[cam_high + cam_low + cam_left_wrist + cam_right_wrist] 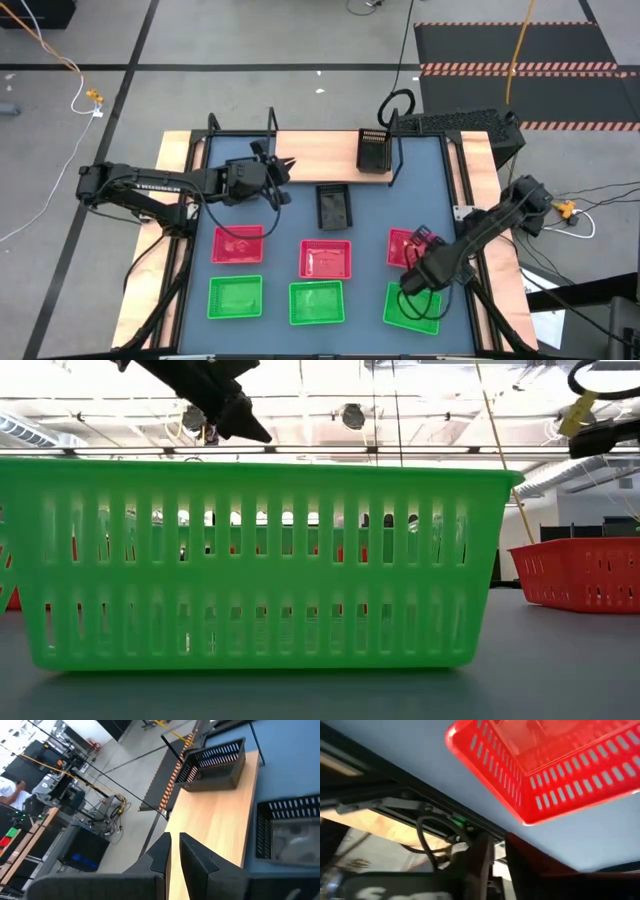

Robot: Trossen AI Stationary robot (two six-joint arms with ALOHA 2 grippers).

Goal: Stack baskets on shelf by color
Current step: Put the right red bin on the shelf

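From above, the blue-grey tabletop (360, 200) carried two rows of baskets near its front edge. The front row held three green baskets: the left green basket (235, 297), the middle green basket (316, 303) and the right green basket (410, 308). Behind them lay the left red basket (238, 244), the middle red basket (326, 259) and the right red basket (405, 246). A black basket (333, 207) sat on the tabletop between the red row and the shelf (310, 158), a tan board along the far edge. A second black basket (374, 152) stood on the shelf near its right end; the left wrist view showed it on the wood (212, 762).

The left tool (285, 180) hovered over the front edge of the shelf's left half, above and apart from the baskets. Its fingers (160, 852) stood close together with a narrow gap and held nothing.

The right tool (413, 285) was low behind the right green basket, by the right side of the right red basket. Its wrist view showed that red basket (555, 765) resting on the tabletop beyond the fingers (479, 855), which stood slightly apart with nothing visibly between them.

In the low view a green basket (250, 560) filled most of the frame.
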